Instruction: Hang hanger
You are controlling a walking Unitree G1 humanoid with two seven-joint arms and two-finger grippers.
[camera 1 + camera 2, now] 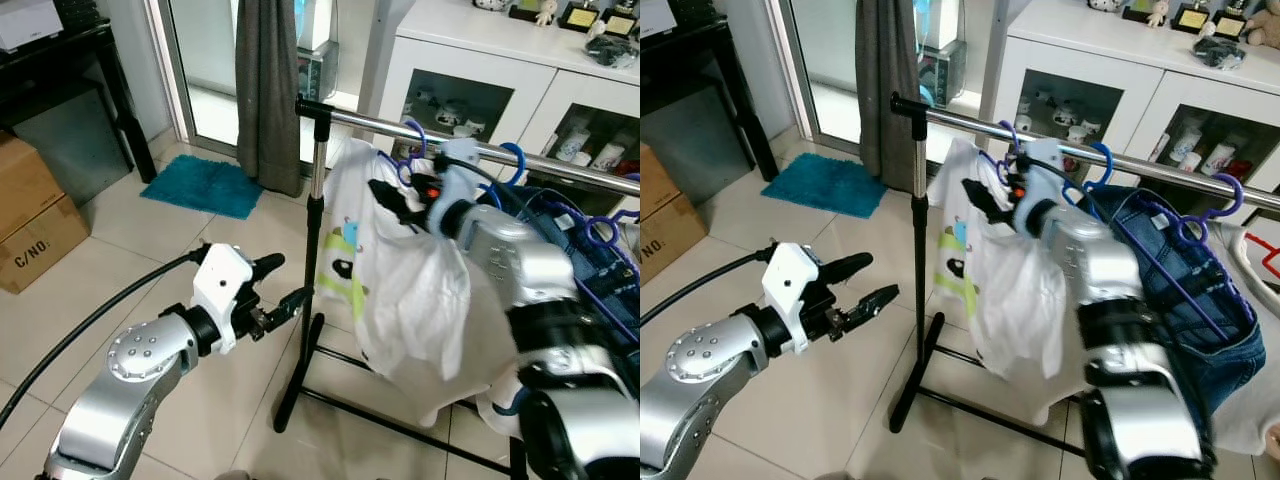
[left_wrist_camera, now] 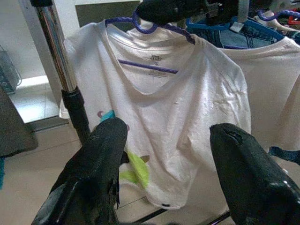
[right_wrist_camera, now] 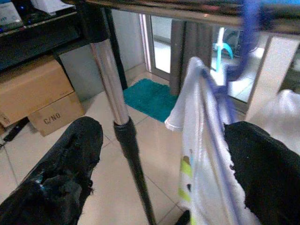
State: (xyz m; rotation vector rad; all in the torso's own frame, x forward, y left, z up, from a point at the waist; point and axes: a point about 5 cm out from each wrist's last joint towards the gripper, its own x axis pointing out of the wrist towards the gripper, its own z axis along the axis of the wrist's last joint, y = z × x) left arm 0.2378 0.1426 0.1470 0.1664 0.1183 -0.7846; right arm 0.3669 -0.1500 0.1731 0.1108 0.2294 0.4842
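Hanging from the chrome clothes rail [image 1: 480, 150] is a purple plastic hanger [image 2: 150, 29] carrying a white T-shirt with a green and teal print [image 1: 1005, 290]; its hook is over the rail, near the end where the rail meets the black-and-chrome upright post [image 1: 918, 200]. The right end effector [image 1: 985, 200] is raised to that hanger just under the rail, its two black fingers spread apart on either side of the hanger's neck and shirt collar (in the right wrist view the shirt and purple wire sit in the gap between the fingers, not pinched). The left end effector [image 1: 285, 285] hovers lower, beside the post and short of the shirt's hem, its fingers also apart and holding nothing.

Farther along the rail hang blue denim jeans [image 1: 1185, 290] on more purple and blue hangers. Behind the rack stands a white cabinet with glass doors [image 1: 470, 95], and a grey curtain [image 1: 268, 90] hangs by the window. On the tiled floor [image 1: 130, 270] lie a teal mat [image 1: 205, 185] and a brown cardboard box [image 1: 35, 215].
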